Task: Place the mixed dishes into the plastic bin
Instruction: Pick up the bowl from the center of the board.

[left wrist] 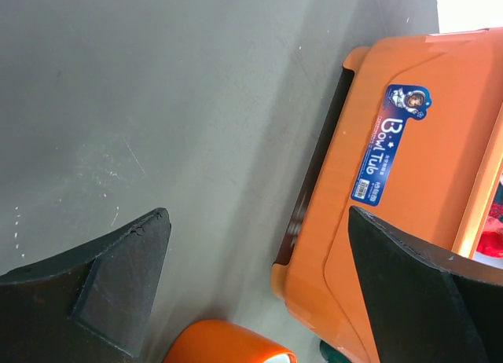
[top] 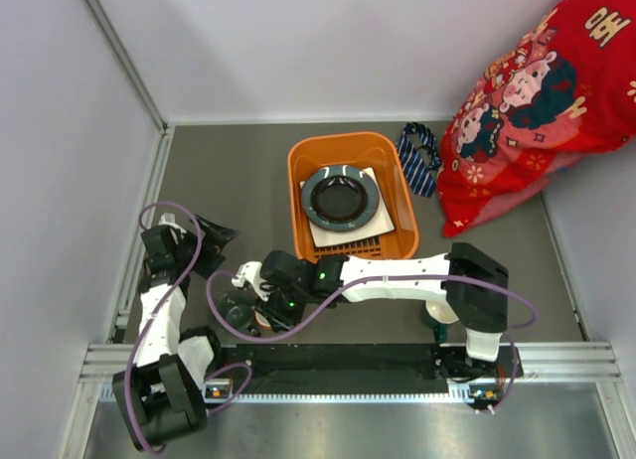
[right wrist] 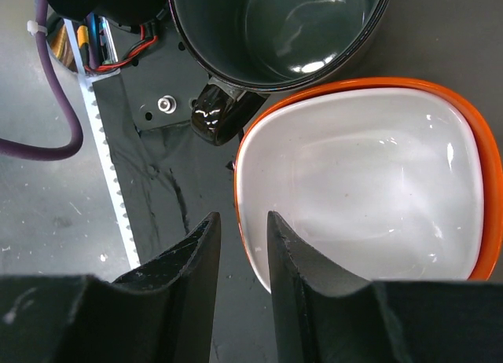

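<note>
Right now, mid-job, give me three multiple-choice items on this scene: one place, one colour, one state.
1. Where is the round plate? A. on the white square plate in the bin B. on a shelf C. in a sink
2. Inside, the orange bowl is: A. black B. white C. blue
3. The left hand is: A. shut on a spoon B. shut on a cloth C. open, empty
Answers: A, the top view shows it stacked there; B, the right wrist view shows white; C, its fingers stand wide apart, nothing between.
</note>
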